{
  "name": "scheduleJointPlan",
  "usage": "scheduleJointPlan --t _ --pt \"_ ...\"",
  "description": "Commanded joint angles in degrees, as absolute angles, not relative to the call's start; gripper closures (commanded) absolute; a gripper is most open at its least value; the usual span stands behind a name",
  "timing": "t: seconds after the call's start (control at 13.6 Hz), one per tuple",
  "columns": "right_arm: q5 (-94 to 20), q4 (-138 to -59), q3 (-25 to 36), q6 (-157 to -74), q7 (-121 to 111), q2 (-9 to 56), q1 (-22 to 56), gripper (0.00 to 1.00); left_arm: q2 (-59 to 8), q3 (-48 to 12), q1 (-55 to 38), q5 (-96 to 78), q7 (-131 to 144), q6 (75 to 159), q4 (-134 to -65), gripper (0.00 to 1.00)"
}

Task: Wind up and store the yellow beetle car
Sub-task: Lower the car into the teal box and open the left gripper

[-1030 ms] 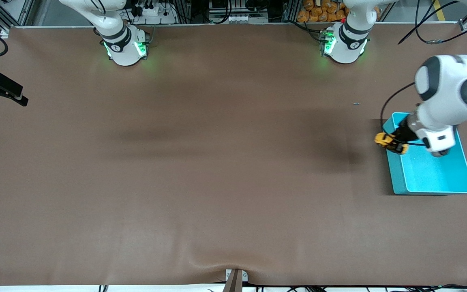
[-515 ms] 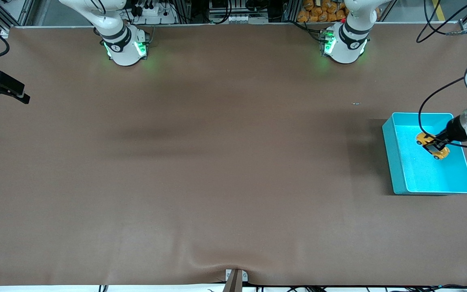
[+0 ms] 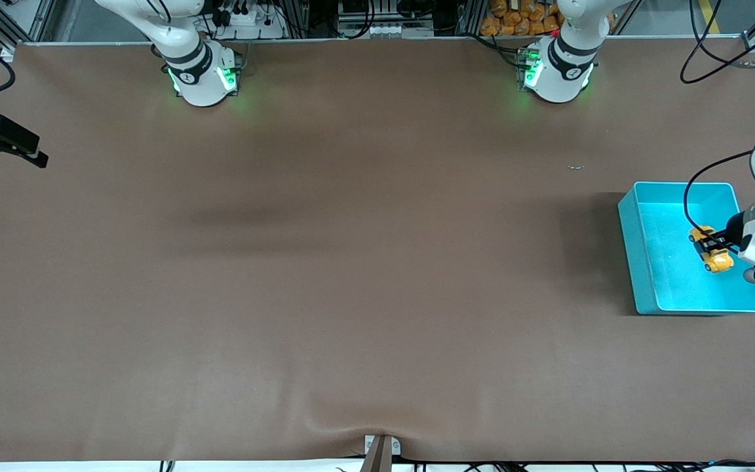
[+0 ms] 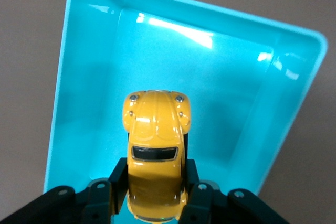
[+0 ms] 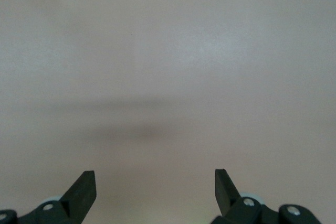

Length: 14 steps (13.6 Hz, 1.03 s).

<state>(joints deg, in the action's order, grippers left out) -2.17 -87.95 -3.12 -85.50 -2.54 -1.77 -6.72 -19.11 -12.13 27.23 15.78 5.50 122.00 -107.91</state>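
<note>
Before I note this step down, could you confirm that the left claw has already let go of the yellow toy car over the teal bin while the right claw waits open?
Not quite: the left claw is shut on the yellow toy car, as the left wrist view shows. It is over the teal bin, and the right claw does wait open over bare table.

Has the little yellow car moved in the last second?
Yes. The yellow beetle car, clamped in the left gripper, was over the teal bin's rim; now it hangs over the bin's inside.
</note>
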Motion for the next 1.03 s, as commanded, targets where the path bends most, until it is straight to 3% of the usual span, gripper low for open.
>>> scheduleJointPlan --t 0.0,0.96 --pt "-1.58 -87.19 -3.52 -84.90 -1.67 -1.67 -7.21 0.00 -22.23 -12.66 29.18 16.44 -1.57 123.39 -105.73 1.00" --pt "-1.58 -87.27 -3.52 -84.90 -1.67 -1.58 -7.73 0.00 -31.99 -12.57 30.15 16.96 -7.47 130.16 -105.91 1.00"
